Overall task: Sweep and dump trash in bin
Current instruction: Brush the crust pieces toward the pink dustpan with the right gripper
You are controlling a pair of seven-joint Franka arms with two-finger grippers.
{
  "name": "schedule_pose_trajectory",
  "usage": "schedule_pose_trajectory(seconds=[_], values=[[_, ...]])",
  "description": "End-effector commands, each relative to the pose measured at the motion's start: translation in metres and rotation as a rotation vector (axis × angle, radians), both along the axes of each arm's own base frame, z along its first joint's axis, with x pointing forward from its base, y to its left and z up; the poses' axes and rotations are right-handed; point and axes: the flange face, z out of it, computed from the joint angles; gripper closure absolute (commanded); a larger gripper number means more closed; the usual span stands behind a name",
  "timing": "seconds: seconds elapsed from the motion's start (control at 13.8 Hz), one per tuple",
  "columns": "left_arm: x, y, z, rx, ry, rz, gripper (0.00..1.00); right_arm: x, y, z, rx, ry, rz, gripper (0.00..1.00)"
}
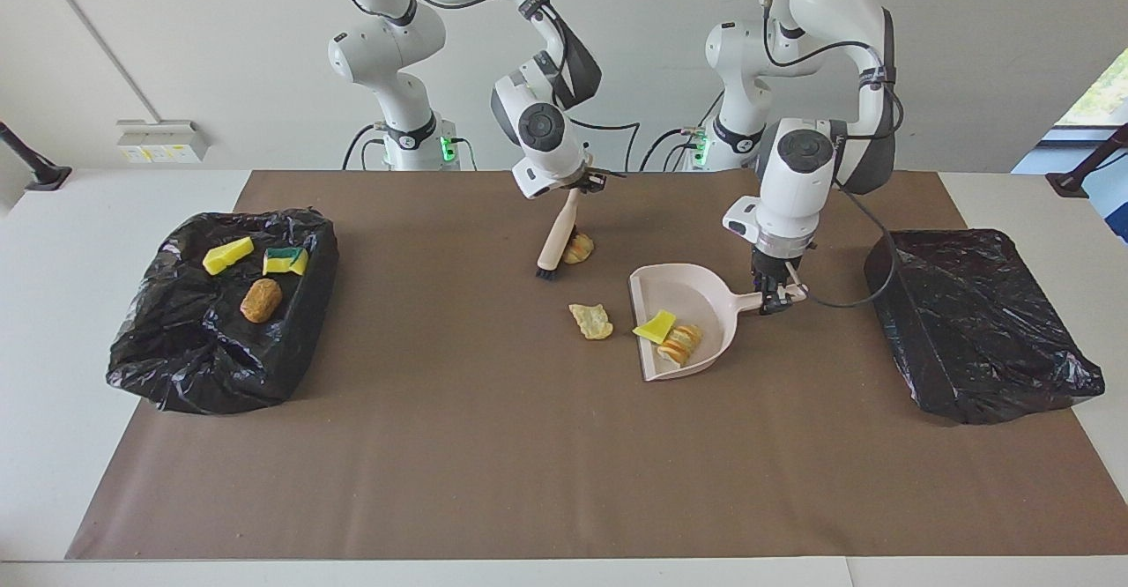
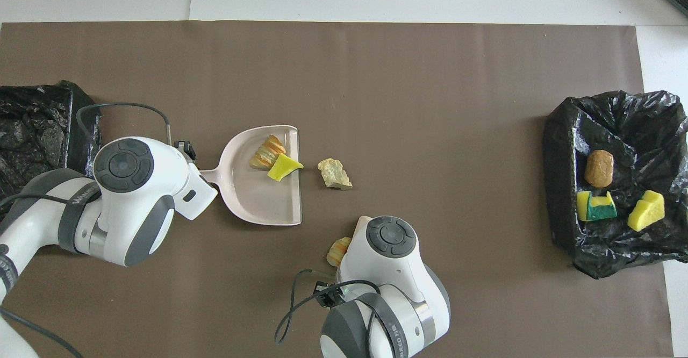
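My left gripper [image 1: 781, 298] is shut on the handle of the pink dustpan [image 1: 696, 292] [image 2: 252, 202], which rests on the brown mat. In the pan lie a yellow sponge scrap [image 1: 656, 327] [image 2: 282, 167] and a striped bread-like chunk [image 1: 684, 344] [image 2: 264, 154]. A pale chunk [image 1: 592, 321] [image 2: 334, 173] lies just outside the pan's open lip. My right gripper [image 1: 582, 183] is shut on a brush [image 1: 558, 241]. Its bristles hang low beside an orange-striped chunk [image 1: 582, 248] [image 2: 337, 249]. Seen from overhead, my right wrist hides the brush.
A black-bagged bin [image 1: 176, 375] [image 2: 559, 186] at the right arm's end holds a yellow sponge [image 1: 227, 255], a green-and-yellow sponge [image 1: 285, 260] and a brown chunk [image 1: 261, 300]. Another black-bagged bin [image 1: 978, 323] [image 2: 32, 127] sits at the left arm's end.
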Motion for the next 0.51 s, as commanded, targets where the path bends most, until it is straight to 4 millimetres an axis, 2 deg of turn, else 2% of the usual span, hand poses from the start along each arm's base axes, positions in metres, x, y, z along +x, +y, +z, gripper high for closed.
schedule_pose_trajectory(seconds=[0.0,0.15,0.44], values=[[-0.005,0.000,-0.003,0.003,-0.020,0.008,1.00,0.025,0.001,-0.006,0.101,-0.024,0.088,1.00],[-0.005,0.002,-0.003,0.004,-0.018,0.009,1.00,0.053,-0.014,-0.008,0.156,-0.058,0.122,1.00],[-0.002,0.006,-0.003,-0.001,-0.031,0.015,1.00,0.077,0.003,0.014,0.202,-0.091,0.149,1.00]])
